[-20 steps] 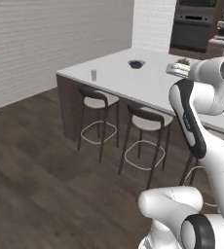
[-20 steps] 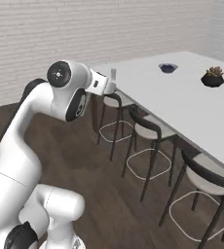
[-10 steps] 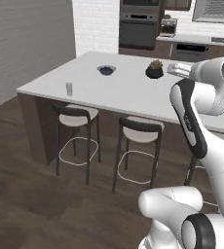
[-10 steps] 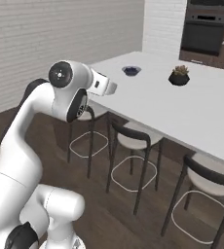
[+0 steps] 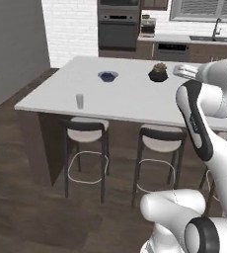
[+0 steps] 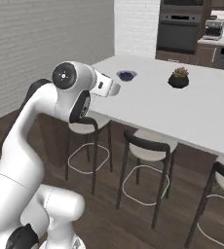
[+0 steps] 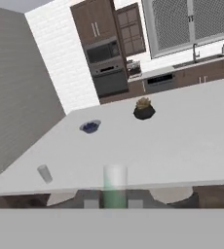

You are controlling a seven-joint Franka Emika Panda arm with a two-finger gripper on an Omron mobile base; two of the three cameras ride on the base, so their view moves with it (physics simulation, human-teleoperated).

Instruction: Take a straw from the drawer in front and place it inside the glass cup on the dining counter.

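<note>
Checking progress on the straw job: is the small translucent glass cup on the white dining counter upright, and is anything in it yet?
Upright: the small translucent glass cup stands near the white dining counter's corner. Nothing pokes above its rim; contents too small to tell.

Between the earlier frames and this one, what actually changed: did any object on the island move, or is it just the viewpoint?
The base drove round, swinging both base views to face the dining counter more squarely. That is camera motion. The glass cup, blue bowl and dark plant pot kept their places. The arm holds the same raised pose, gripper shut.
</note>
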